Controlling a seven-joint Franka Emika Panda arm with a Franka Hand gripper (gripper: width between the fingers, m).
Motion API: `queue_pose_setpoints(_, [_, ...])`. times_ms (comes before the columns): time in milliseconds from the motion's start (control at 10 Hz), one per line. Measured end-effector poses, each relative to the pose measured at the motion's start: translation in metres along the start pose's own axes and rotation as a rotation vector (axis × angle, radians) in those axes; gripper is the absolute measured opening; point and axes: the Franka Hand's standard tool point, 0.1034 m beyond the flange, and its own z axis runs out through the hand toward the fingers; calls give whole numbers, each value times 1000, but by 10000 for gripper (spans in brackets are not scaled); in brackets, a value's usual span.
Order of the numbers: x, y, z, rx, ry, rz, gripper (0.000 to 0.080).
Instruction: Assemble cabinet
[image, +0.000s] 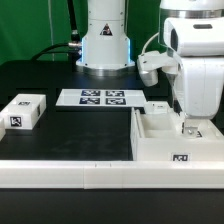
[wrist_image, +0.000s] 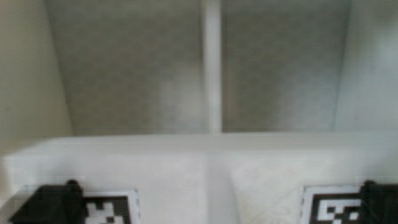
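Observation:
The cabinet (image: 160, 138), a large white box with square tags, lies on the black table at the exterior view's right, against the long white rail. My gripper (image: 190, 124) reaches down over its right part, close above a tagged face. In the wrist view the cabinet's white surface (wrist_image: 178, 160) fills the frame, with two tags at the near edge. My gripper (wrist_image: 210, 208) is open. Its dark fingertips (wrist_image: 43, 204) stand far apart at the frame's corners, with nothing held between them. A small white tagged block (image: 24, 112) lies apart at the exterior view's left.
The marker board (image: 100, 97) lies flat at the back middle, in front of the robot's base (image: 105, 45). A long white rail (image: 70, 170) runs along the table's front edge. A small white piece (image: 157, 108) sits at the cabinet's back corner.

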Motion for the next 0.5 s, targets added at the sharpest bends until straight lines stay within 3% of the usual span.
queue_pose_setpoints(300, [0,0,-1,-1,0,0,797])
queue_pose_setpoints(500, [4,-23,-19,-2,-16,4,797])
